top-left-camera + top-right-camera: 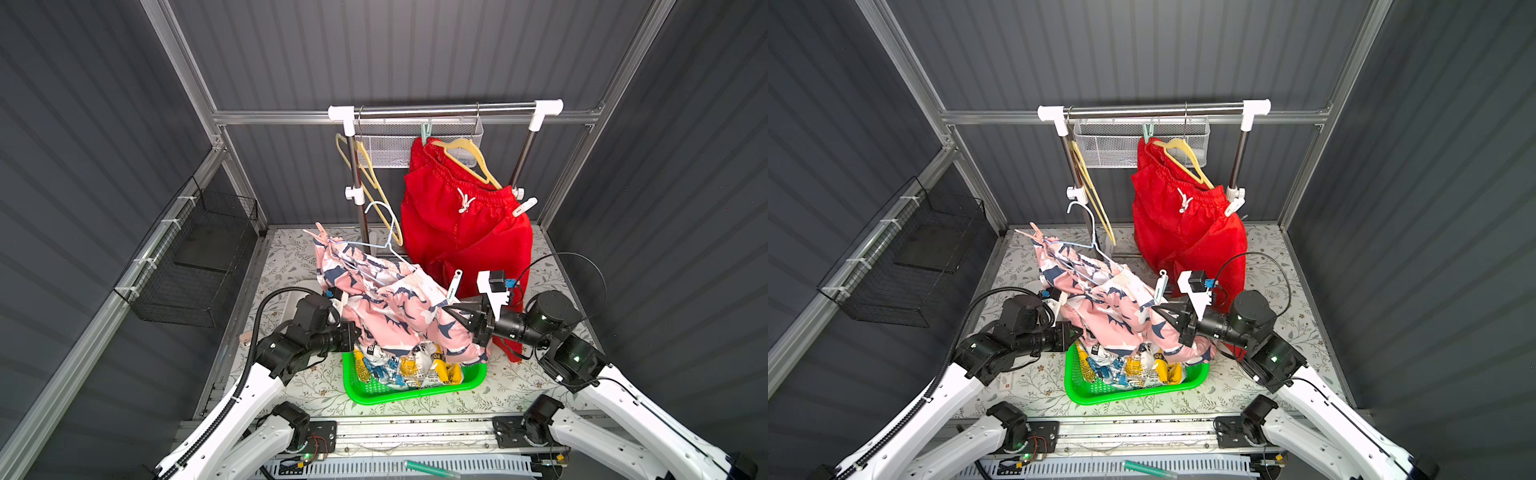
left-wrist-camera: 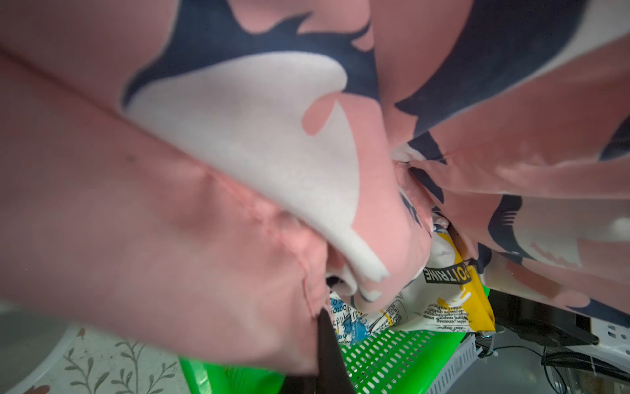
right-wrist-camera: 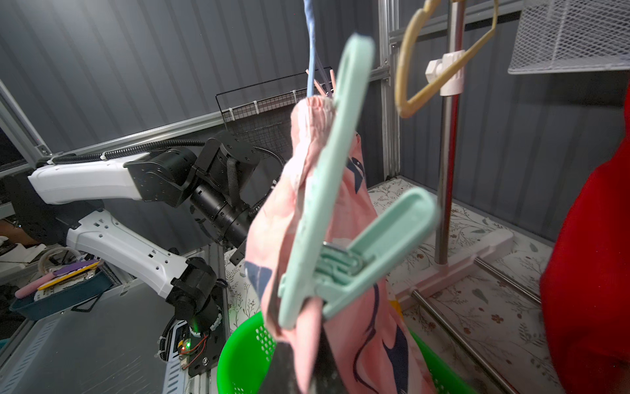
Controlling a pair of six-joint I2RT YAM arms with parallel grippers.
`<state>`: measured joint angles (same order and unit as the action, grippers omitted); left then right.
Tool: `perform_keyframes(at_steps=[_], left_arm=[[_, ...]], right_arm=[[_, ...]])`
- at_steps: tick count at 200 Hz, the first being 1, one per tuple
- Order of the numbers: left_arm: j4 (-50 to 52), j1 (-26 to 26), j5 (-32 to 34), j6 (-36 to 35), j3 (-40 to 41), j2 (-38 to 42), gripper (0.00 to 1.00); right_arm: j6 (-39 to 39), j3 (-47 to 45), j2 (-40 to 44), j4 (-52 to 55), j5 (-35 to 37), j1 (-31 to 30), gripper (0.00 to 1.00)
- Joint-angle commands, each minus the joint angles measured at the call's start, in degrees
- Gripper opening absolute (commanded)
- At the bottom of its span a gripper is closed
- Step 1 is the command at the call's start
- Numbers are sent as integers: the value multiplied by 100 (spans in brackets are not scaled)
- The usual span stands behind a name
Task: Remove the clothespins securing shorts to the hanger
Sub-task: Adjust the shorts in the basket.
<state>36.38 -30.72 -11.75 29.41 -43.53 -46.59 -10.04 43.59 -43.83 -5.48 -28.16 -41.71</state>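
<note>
The pink bird-print shorts (image 1: 386, 299) (image 1: 1113, 307) hang slack on a pale blue hanger (image 1: 374, 249), held up over the green basket (image 1: 374, 395). A pink clothespin (image 1: 321, 232) grips their far corner and a mint clothespin (image 1: 454, 286) (image 3: 327, 218) their near one. My left gripper (image 1: 357, 332) (image 2: 322, 317) is shut on the pink cloth. My right gripper (image 1: 451, 311) (image 3: 303, 358) is shut on the cloth just under the mint clothespin. The red shorts (image 1: 465, 224) hang on a yellow hanger (image 1: 469, 160) with a mint clothespin (image 1: 425, 134) and a white one (image 1: 524, 206). White printed shorts (image 1: 407, 365) lie in the basket.
A steel rack (image 1: 444, 109) stands at the back with a white mesh basket (image 1: 399, 145) and an empty yellow hanger (image 1: 365, 174). A black wire basket (image 1: 195, 257) is fixed to the left wall. The rack's base bars (image 3: 477, 344) run along the table beside the green basket.
</note>
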Motion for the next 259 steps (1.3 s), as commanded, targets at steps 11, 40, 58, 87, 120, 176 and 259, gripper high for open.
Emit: perform_keyframes(at_steps=[11, 40, 58, 87, 120, 176, 259], left_arm=[[104, -30, 388, 310, -186, 239, 0], [188, -26, 672, 459, -295, 486, 0], [238, -26, 809, 491, -347, 547, 0], [351, -22, 1162, 540, -518, 632, 0], [591, -22, 1718, 644, -748, 789, 0], [879, -15, 2320, 665, -870, 852, 0], [394, -15, 1753, 251, -776, 221, 0]], right_arm=[[7, 180, -362, -923, 1135, -598, 0], [19, 45, -642, -1550, 1854, -1097, 0], [11, 78, -852, -1826, 2120, -1297, 0], [54, 186, -1235, -2346, 2411, -1601, 0], [87, 373, -1680, -2634, 2524, -1794, 0], [-110, 271, -2171, -3327, 2419, -1857, 0], [-33, -891, -1020, -3155, 2767, -1867, 0]])
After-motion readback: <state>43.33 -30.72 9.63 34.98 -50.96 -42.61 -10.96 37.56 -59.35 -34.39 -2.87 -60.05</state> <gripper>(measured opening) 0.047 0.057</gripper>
